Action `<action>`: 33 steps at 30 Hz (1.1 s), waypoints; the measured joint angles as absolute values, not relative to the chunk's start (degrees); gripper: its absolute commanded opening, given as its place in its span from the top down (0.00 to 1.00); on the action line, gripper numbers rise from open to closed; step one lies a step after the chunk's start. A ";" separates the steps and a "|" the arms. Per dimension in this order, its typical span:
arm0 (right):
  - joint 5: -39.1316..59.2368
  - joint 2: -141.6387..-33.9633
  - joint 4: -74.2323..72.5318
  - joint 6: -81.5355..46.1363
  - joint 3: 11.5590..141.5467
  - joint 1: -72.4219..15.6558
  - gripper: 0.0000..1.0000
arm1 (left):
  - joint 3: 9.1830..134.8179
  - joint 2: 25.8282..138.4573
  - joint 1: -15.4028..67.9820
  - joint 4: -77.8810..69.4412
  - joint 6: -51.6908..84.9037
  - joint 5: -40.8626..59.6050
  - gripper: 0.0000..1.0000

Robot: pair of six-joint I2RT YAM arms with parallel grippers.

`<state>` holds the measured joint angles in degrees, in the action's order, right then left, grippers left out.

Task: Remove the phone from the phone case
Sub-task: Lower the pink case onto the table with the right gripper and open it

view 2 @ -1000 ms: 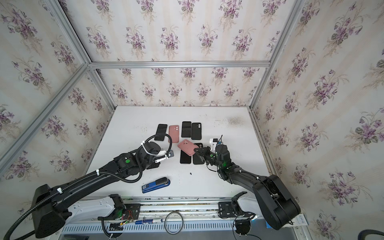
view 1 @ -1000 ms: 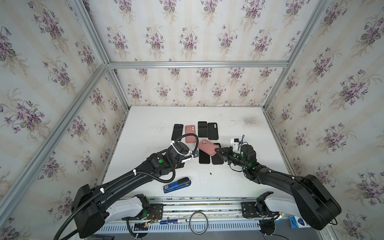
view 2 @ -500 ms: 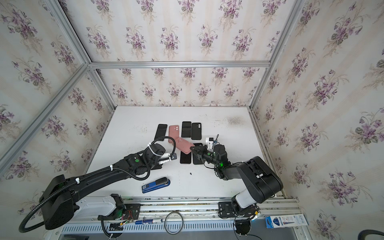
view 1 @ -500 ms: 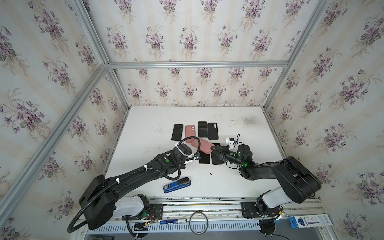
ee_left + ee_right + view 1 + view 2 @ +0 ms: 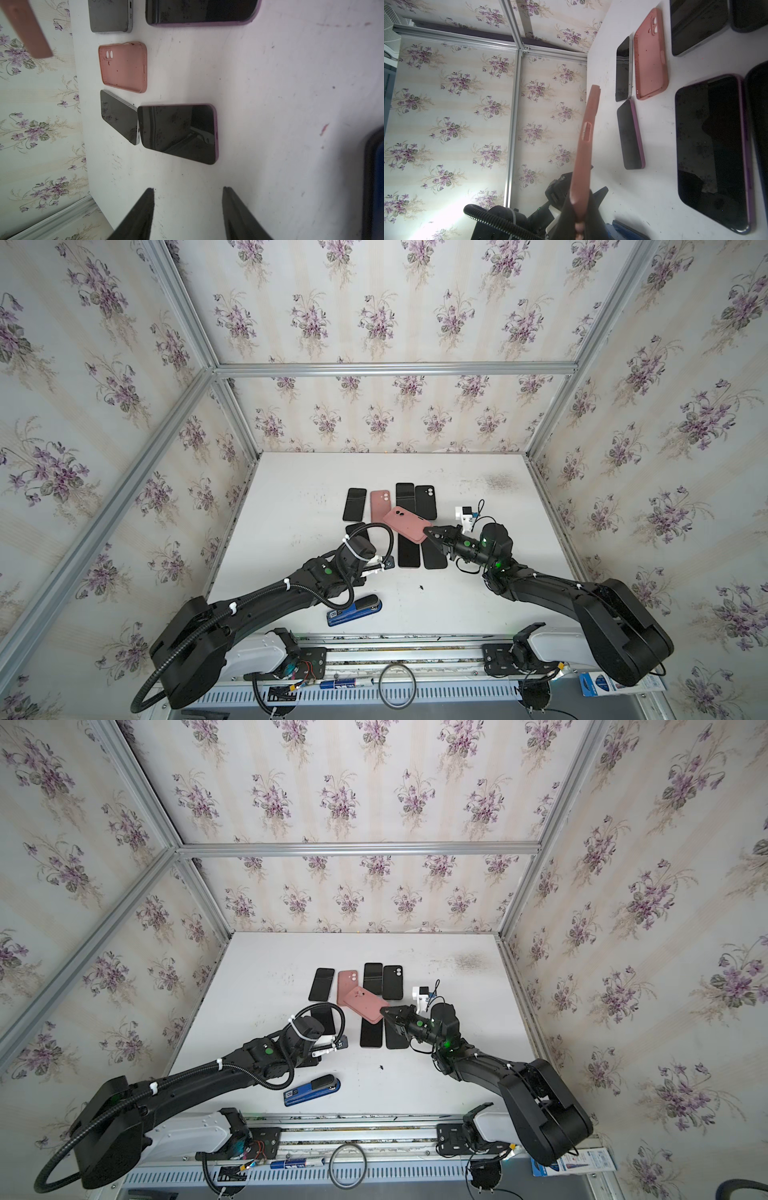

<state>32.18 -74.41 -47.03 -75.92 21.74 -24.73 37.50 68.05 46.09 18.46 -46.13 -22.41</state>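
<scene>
My right gripper point(image 5: 429, 533) point(image 5: 387, 1013) point(image 5: 580, 199) is shut on one end of a pink phone case point(image 5: 405, 523) point(image 5: 368, 1003) point(image 5: 584, 145) and holds it tilted above the table, back side up. In the right wrist view the case is edge-on and looks thin. My left gripper point(image 5: 188, 189) is open and empty, low over bare table. Just ahead of its tips a dark phone point(image 5: 176, 133) point(image 5: 357, 527) with a purple rim lies flat, screen up, touching neither finger. In both top views the left arm's cable loop partly hides it.
Several more phones and cases lie in two rows: a second pink case point(image 5: 380, 506) point(image 5: 124, 66), black phones point(image 5: 354, 504) point(image 5: 409, 551) and a black case point(image 5: 426, 502). A blue stapler point(image 5: 354, 610) sits near the front edge. Walls enclose the white table point(image 5: 299, 497).
My left gripper's jaws have gone from shut to open. The right gripper has kept its grip on the pink case and carried it slightly left and farther back.
</scene>
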 measured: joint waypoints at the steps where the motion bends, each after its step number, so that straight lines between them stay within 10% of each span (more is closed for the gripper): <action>1: 32.16 -74.15 -46.26 -75.55 21.74 -24.73 1.00 | 37.60 67.31 46.00 18.24 -46.13 -22.65 0.24; 9: 29.63 -69.73 -35.94 -71.83 22.11 -25.69 1.00 | 47.86 62.59 42.41 21.71 -34.26 -18.90 0.00; 22: 3.88 -72.79 -21.50 -61.39 30.20 -45.84 1.00 | 62.46 54.15 32.69 31.11 6.09 2.04 0.00; 33: -9.89 -85.93 -23.22 -61.08 35.24 -52.45 1.00 | 58.61 47.16 31.03 36.49 14.46 7.75 0.00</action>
<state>-9.89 -85.93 -23.22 -61.08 35.24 -52.45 58.61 47.16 31.03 36.49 14.46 7.75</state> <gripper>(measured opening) 0.091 0.996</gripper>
